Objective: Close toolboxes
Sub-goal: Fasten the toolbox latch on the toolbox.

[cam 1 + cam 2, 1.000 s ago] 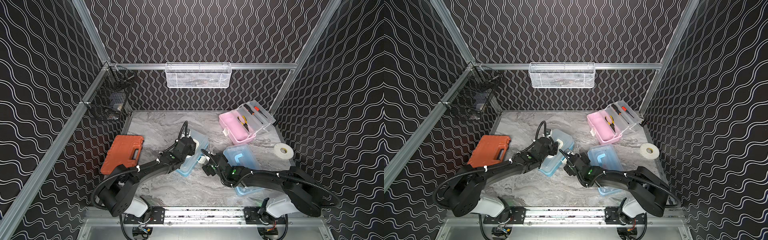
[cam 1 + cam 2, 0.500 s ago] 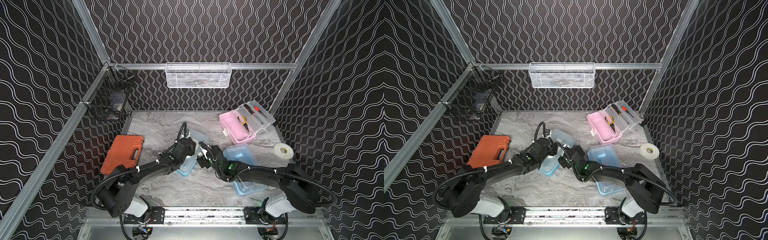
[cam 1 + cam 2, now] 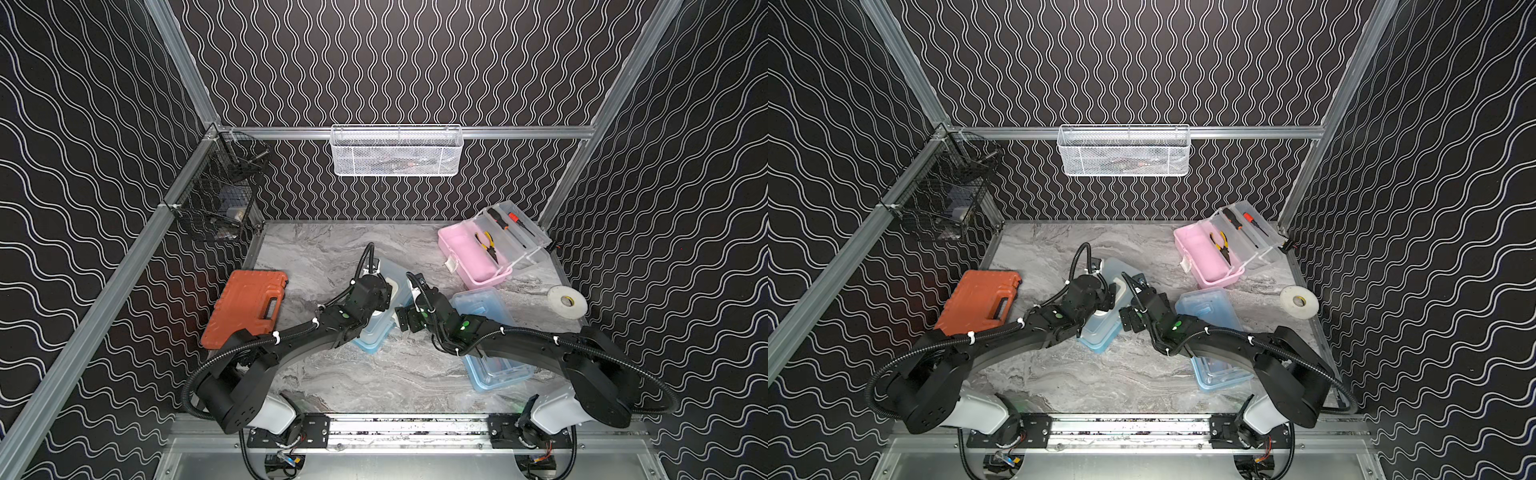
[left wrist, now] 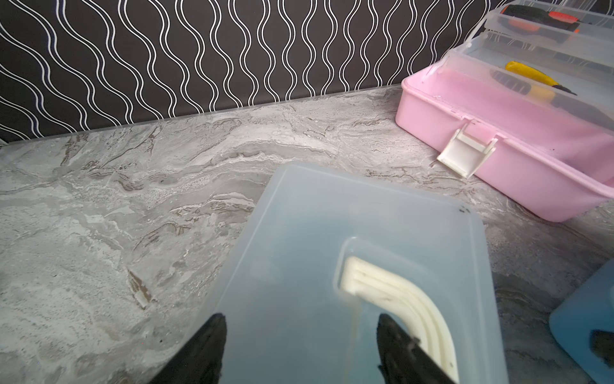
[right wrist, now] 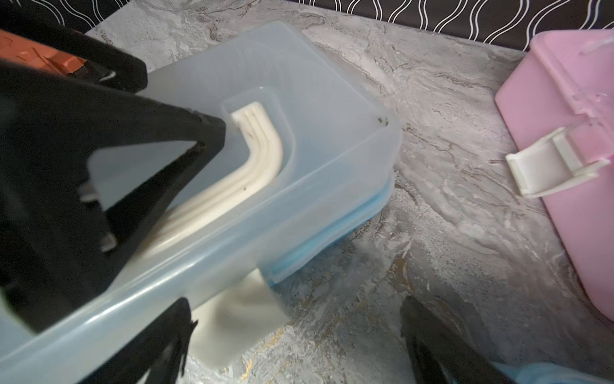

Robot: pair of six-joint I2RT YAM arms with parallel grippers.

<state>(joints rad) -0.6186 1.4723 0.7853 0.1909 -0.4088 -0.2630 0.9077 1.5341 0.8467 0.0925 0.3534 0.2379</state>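
Two blue toolboxes (image 3: 376, 334) (image 3: 496, 370), one pink toolbox (image 3: 465, 253).

Frosted translucent plastic lid (image 4: 332, 232) on the blue toolbox (image 5: 332, 244), smooth pink plastic toolbox (image 4: 498, 133), matt marble-patterned tabletop (image 4: 133, 199).

- Both top views are sharp and evenly lit; the gray desk (image 3: 332, 249) is bright, the walls dark.
- Shadows under the arms are soft, so light seems to come from above.
- In the left wrist view the left claw (image 4: 299, 317) is blurred at the border, while the pink box (image 4: 498, 139) is clear.
- In the right wrist view the right claw (image 5: 297, 301) is dark and out of focus; a pale shine runs along the blue box (image 5: 315, 99).
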